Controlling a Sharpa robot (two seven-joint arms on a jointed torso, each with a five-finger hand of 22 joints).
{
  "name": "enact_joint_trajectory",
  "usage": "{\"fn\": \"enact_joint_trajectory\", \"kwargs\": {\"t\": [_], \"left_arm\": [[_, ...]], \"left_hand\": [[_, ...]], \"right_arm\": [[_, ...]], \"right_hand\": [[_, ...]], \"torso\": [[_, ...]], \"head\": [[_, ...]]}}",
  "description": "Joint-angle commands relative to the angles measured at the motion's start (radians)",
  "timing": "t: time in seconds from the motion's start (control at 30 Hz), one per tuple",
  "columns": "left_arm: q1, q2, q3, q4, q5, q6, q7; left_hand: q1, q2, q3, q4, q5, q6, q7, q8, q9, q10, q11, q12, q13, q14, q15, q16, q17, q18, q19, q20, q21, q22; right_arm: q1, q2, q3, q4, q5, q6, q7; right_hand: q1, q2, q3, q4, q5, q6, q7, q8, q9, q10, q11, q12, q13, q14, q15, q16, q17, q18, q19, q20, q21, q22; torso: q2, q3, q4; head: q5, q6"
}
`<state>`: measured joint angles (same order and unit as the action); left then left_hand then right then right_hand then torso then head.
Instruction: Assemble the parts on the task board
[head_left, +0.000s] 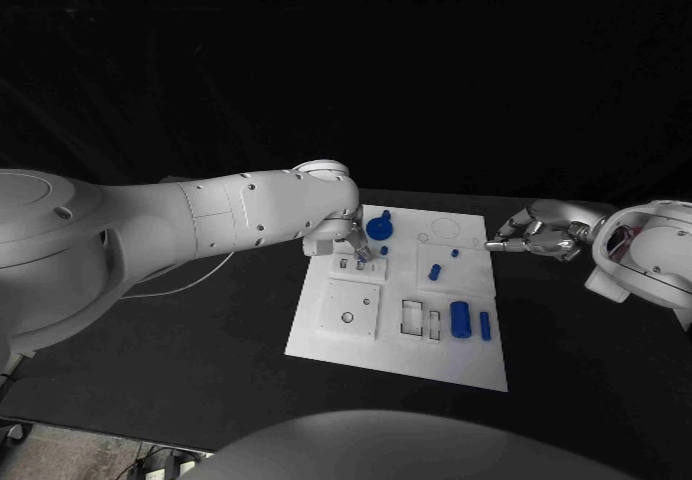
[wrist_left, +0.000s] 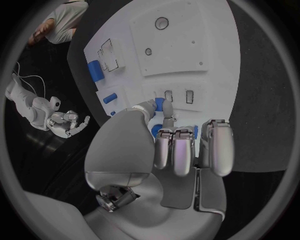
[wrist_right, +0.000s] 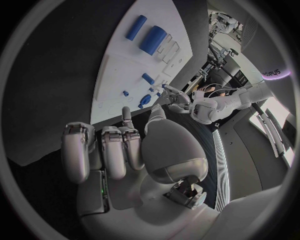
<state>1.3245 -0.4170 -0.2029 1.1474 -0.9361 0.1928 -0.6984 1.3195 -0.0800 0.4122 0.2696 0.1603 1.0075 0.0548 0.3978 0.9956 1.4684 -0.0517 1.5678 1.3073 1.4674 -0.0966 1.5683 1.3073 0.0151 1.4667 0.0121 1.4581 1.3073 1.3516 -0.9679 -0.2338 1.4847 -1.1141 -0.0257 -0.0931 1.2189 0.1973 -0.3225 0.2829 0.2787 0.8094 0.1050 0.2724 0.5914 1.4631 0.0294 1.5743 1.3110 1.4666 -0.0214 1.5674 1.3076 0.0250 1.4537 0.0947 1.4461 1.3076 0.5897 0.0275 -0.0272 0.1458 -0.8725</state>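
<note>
Near edge: two blue parts (head_left: 462, 318) lay loose on the board (head_left: 397, 355), awaiting slots.
Middle: left hand (head_left: 351, 248) pinched a small part (wrist_left: 159, 104) over the slots (likely seating it).
Far: right hand (head_left: 535, 238) idled, fingers curled, holding nothing.

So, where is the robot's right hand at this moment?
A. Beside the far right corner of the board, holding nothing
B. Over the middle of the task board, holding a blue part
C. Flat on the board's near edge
A: in the head view the right hand sits just off the far right corner of the task board, with nothing in its fingers.
</note>
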Motion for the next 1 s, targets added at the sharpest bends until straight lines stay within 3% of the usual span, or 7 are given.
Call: {"fn": "enact_joint_trajectory", "kwargs": {"t": [0.03, 0.4, 1.0], "left_arm": [[0.002, 0.010, 0.001, -0.017, 0.037, 0.088, -0.107], [0.007, 0.039, 0.002, -0.074, 0.038, 0.148, -0.117], [0.007, 0.056, 0.001, -0.104, 0.038, 0.183, -0.128]], "left_hand": [[-0.010, 0.002, 0.161, -0.154, -0.003, 0.041, -0.040, 0.003, 0.001, 0.102, -0.004, 0.003, 0.263, 0.103, -0.006, 0.002, 0.263, 0.011, 0.062, -0.003, 0.000, 0.207], [-0.011, 0.001, 0.163, -0.156, 0.000, 0.040, -0.040, 0.003, 0.001, 0.102, -0.004, 0.003, 0.263, 0.103, -0.006, 0.002, 0.263, 0.012, 0.060, -0.003, -0.005, 0.205], [-0.015, 0.001, 0.167, -0.160, 0.007, 0.037, -0.038, 0.002, 0.002, 0.102, -0.003, 0.003, 0.263, 0.103, -0.005, 0.002, 0.263, 0.013, 0.058, -0.002, -0.008, 0.203]], "right_arm": [[-0.001, -0.001, 0.000, 0.002, -0.003, 0.019, -0.001], [-0.001, 0.001, 0.000, 0.001, 0.000, 0.021, -0.003], [-0.001, 0.004, 0.000, 0.000, 0.002, 0.023, -0.003]], "right_hand": [[0.006, 0.003, 0.001, -0.003, 0.005, 0.000, 0.001, -0.004, -0.001, 0.108, -0.005, -0.003, 0.260, 0.104, 0.000, 0.003, 0.263, 0.015, -0.007, -0.002, -0.002, 0.210], [0.008, 0.003, 0.001, -0.004, 0.005, 0.000, 0.001, -0.004, -0.002, 0.108, -0.005, -0.003, 0.260, 0.104, -0.001, 0.003, 0.263, 0.016, -0.010, -0.003, -0.005, 0.209], [0.008, 0.003, 0.001, -0.004, 0.005, 0.000, 0.001, -0.004, -0.002, 0.108, -0.005, -0.003, 0.260, 0.104, -0.001, 0.003, 0.263, 0.016, -0.010, -0.003, -0.005, 0.209]], "torso": [[0.000, 0.0000, 0.0013], [0.000, -0.0001, -0.0003], [0.001, -0.0002, 0.0006]], "head": [[-0.004, 0.000], [0.004, 0.000], [0.007, 0.000]]}}
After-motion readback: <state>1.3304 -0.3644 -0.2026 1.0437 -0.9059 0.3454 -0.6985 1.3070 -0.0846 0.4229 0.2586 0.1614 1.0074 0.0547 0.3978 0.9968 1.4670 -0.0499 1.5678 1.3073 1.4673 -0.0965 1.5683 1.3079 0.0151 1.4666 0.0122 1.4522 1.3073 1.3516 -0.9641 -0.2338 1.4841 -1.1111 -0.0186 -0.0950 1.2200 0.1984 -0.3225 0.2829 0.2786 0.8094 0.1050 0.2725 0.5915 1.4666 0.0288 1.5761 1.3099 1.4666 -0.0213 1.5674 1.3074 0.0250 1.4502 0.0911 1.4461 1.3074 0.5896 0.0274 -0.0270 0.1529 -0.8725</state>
